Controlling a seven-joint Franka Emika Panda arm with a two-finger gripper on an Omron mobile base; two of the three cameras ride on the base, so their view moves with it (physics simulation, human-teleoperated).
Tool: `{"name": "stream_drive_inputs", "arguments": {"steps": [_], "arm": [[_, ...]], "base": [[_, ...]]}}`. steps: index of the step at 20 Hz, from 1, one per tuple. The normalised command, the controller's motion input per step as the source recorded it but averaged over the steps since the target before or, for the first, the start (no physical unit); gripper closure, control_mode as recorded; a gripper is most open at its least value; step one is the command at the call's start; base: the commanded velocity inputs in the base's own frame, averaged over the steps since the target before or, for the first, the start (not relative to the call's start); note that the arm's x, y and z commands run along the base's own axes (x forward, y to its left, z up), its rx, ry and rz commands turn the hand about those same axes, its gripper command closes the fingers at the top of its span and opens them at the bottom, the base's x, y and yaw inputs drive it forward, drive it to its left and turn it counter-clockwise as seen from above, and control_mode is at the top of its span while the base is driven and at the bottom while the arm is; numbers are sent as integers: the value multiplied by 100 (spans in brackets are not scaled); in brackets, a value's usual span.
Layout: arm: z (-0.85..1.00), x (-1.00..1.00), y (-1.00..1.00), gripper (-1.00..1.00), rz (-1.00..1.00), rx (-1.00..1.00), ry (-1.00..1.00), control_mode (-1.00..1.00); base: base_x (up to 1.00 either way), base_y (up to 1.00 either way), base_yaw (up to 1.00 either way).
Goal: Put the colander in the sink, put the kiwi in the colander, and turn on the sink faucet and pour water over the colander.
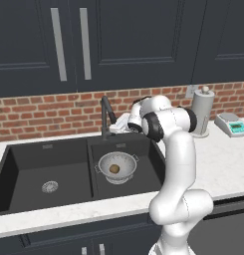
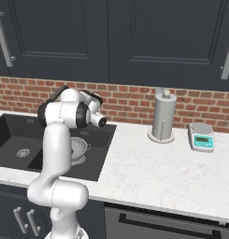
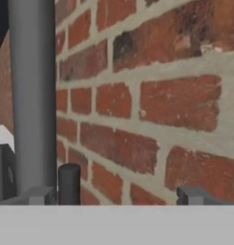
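The silvery colander (image 1: 116,167) sits in the right, narrower basin of the black sink (image 1: 24,164), with the brown kiwi (image 1: 114,169) inside it. Behind that basin stands the dark faucet (image 1: 106,117), and no water shows. My gripper (image 1: 117,127) is right beside the faucet's lower part. In the hand view the faucet's grey column (image 3: 32,95) rises at the left, and the gripper (image 3: 118,196) is open, its fingertips (image 3: 42,195) wide apart. A short dark stub (image 3: 69,183) stands just inside the left tip. In the right base view my arm hides most of the colander (image 2: 81,148).
A brick wall (image 3: 152,95) is close ahead of the hand. On the counter to the right stand a white paper-towel holder (image 1: 202,112) and a small kitchen scale (image 1: 232,124). Dark cabinets hang above. The left basin has a round silver drain (image 1: 50,187).
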Motion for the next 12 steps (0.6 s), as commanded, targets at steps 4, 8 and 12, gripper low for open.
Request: {"name": "stream_drive_inputs", "arguments": {"steps": [4,8,12], "arm": [[0,19,26,100,-4,-1,0,-100],[0,13,0,100,-5,0,0,-100],[0,9,-1,100,-5,0,0,-100]], "base": [[0,0,0],[0,0,0],[0,0,0]]}}
